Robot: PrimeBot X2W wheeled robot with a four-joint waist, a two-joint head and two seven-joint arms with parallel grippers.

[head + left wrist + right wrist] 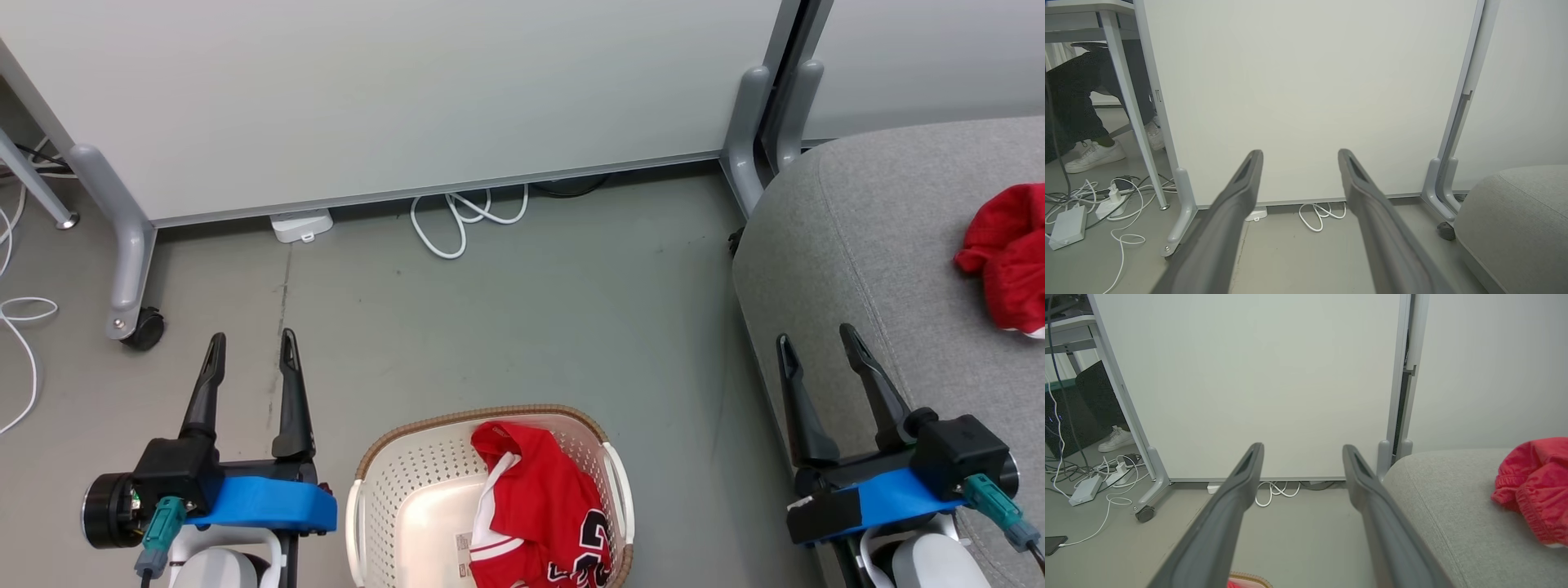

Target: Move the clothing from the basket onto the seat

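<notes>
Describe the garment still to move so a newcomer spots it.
On the floor left of the grey sofa stands a cream basket. The red jersey lies inside it, showing white trim and black numbers, unlike the red garment on the sofa.

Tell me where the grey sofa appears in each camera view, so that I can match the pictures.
Head view: the sofa at the right edge, a red garment on it.
Left wrist view: sofa in the lower right corner.
Right wrist view: sofa across the lower right, red garment at the right edge.
Shared landmark: the looped white cable on the floor.
</notes>
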